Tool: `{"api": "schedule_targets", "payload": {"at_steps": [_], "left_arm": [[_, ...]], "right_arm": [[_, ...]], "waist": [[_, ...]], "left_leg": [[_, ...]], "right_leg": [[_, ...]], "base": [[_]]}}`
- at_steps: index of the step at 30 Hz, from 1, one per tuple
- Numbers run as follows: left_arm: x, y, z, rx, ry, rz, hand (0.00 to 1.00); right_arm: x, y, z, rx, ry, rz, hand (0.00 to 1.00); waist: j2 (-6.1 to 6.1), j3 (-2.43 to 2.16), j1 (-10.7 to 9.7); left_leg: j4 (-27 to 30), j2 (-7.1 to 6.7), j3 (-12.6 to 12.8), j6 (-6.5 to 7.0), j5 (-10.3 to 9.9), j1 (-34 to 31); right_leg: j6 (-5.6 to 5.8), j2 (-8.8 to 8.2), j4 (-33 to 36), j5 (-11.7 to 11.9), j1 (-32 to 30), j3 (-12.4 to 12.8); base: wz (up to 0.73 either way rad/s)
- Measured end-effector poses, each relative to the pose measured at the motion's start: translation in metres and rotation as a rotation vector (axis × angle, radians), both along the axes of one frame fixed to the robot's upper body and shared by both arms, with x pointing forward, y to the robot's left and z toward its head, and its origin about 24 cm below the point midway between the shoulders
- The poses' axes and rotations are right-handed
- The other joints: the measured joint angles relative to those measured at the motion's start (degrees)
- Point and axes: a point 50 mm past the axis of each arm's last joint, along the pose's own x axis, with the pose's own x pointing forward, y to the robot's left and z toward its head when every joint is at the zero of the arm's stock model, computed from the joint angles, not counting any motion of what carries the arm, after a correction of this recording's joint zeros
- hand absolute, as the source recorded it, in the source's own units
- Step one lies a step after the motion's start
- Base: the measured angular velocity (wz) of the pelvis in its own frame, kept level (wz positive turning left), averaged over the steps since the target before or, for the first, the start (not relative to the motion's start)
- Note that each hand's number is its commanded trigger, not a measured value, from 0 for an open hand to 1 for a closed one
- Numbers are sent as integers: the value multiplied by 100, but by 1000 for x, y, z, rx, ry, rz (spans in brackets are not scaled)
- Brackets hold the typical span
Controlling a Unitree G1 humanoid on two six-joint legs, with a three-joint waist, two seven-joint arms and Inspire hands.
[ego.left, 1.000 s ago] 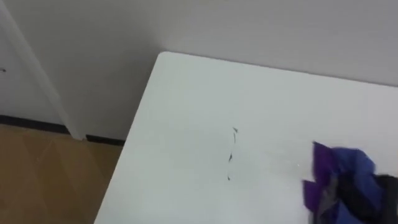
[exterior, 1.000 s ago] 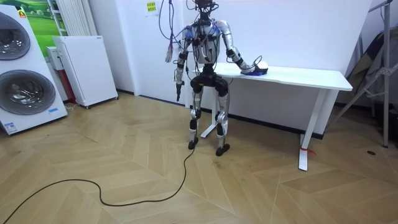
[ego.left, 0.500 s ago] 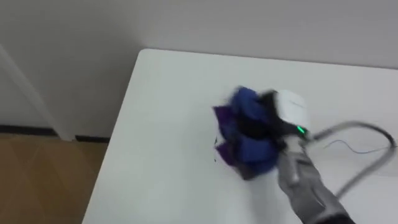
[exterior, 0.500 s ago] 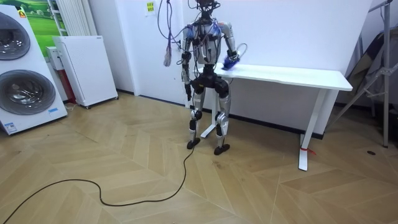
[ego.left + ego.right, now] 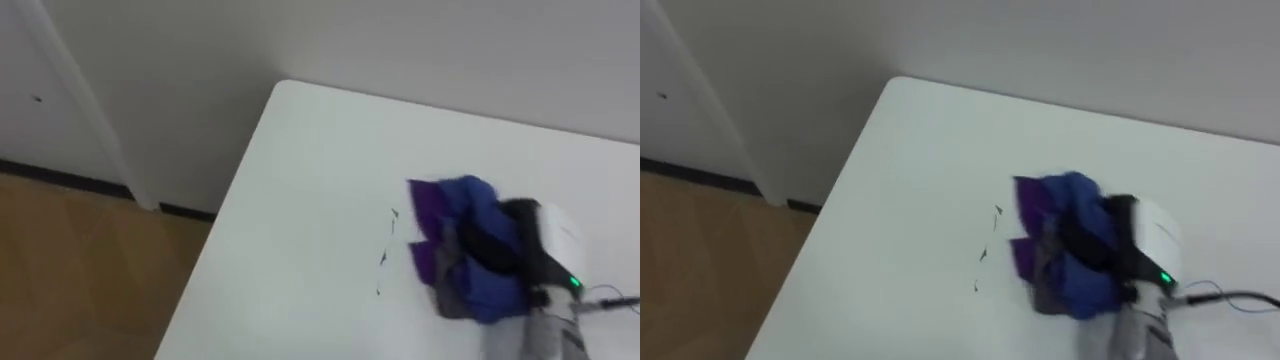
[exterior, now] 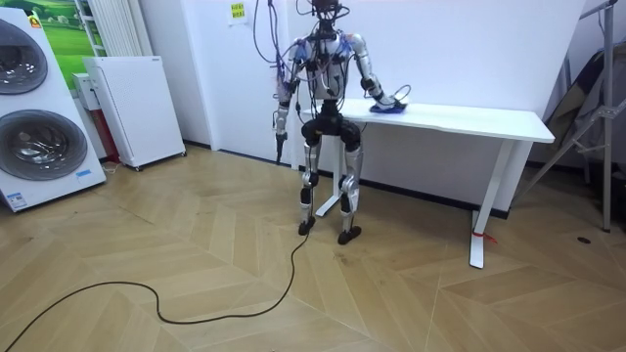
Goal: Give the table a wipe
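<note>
Right robot hand [image 5: 540, 240] is a blur against the cloth [image 5: 462, 240], grip closed on it. Bench [image 5: 320, 150] runs off the right and bottom edges. Dark marks [image 5: 384, 255] too tiny to identify. Left robot hand [image 6: 278, 147], a mere speck in the room view.

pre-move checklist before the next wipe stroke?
1. Cloth gripped by right robot hand: ok, fingers curled over it.
2. Cloth down on the table: ok.
3. Dark marks wiped: not ok, they show just left of the cloth.
4. Path to the marks: ok, bare tabletop between them and the cloth.
5. Pressure on the surface: cannot tell.
6. Left robot hand out of the way: ok, hangs at the robot's side.
</note>
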Motion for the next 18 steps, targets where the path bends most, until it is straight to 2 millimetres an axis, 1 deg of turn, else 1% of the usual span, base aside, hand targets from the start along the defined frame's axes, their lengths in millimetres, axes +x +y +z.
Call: {"api": "schedule_targets", "payload": {"at_steps": [1,2,3,4,5,6,7,8,9,10,11,12,13,14,15,16,17,18], "left_arm": [[1,1,0,4,-5,-8,0],[3,1,0,5,-9,-14,0],[5,2,1,8,-7,-32,0],[6,3,1,9,-7,-40,0],[13,3,0,10,-18,-64,0],[15,2,0,9,-19,-79,0],[20,0,-1,4,-19,-105,0],[27,-3,-3,-1,-23,-142,0],[35,-6,-4,0,-28,-179,0],[41,-7,-5,1,-35,-195,0],[56,-9,-5,5,-59,-220,0],[66,-10,-5,8,-74,-232,0],[89,-11,-5,12,-107,-264,0],[108,-15,-4,7,-140,-287,0],[117,-18,-4,4,-164,-299,0],[135,-24,-2,1,-229,-313,0],[151,-30,1,-5,-294,-330,0],[158,-32,2,-8,-317,-336,0]], "right_arm": [[-15,-18,-2,0,26,-95,100],[-28,-32,-3,-3,46,-162,100],[-38,-40,-3,-13,68,-199,100],[-42,-40,-4,-11,77,-207,100],[-43,-42,-5,-10,83,-221,100],[-41,-41,-4,-11,83,-223,100],[-30,-39,-3,-14,78,-225,100],[-17,-34,-1,-16,70,-217,100],[0,-24,0,-17,72,-194,100],[10,-16,0,-17,70,-171,100],[31,7,2,-20,62,-97,100],[42,23,3,-23,56,-41,100],[65,60,8,-25,37,105,100],[91,102,17,-32,21,290,100],[104,120,24,-53,13,385,100],[128,158,41,-98,-17,559,100],[147,185,62,-151,-70,697,100],[156,196,73,-171,-96,751,100]], "waist": [[-13,-8,-50],[-6,-11,-125],[12,-17,-156],[23,-20,-173],[60,-22,-200],[87,-21,-182],[150,-27,-94],[223,-21,29],[264,-17,182],[290,-4,264],[327,-2,391],[328,-1,475],[330,4,639],[342,15,914],[357,27,1037],[381,69,1239],[377,142,1495],[376,172,1622]], "left_leg": [[42,-22,55,37,-57,46],[183,-38,56,73,-163,33],[394,-39,59,100,-304,-5],[533,-35,60,109,-388,-41],[823,-10,82,142,-556,-93],[945,6,96,157,-624,-105],[1150,32,118,190,-751,-135],[1357,102,183,209,-867,-199],[1458,158,205,233,-929,-250],[1515,180,200,243,-960,-280],[1664,282,240,243,-1037,-414],[1718,324,254,243,-1051,-487],[1813,410,288,240,-1060,-645],[1826,501,394,216,-1034,-710],[1855,525,396,193,-1021,-769],[1910,564,367,133,-989,-934],[1903,567,267,13,-920,-1079],[1881,574,175,-50,-880,-1165]], "right_leg": [[25,-35,49,-38,42,19],[57,-81,175,-100,40,29],[69,-130,367,-175,15,23],[78,-155,477,-225,-3,19],[94,-194,732,-305,-69,23],[92,-211,840,-320,-94,1],[86,-230,1030,-329,-187,-67],[38,-240,1172,-296,-290,-198],[-45,-249,1290,-226,-442,-324],[-101,-250,1315,-179,-497,-463],[-197,-265,1352,-69,-636,-676],[-221,-257,1398,-33,-733,-734],[-202,-264,1596,12,-963,-730],[-141,-356,1867,41,-1172,-658],[-116,-436,2021,32,-1283,-549],[-44,-648,2172,-8,-1447,-238],[2,-857,2123,-68,-1555,63],[21,-914,1983,-77,-1574,159]], "base": [[-8],[-12],[-8],[-14],[-15],[-38],[-67],[-101],[-100],[-98],[-72],[-68],[-54],[-46],[-22],[9],[25],[49]]}}
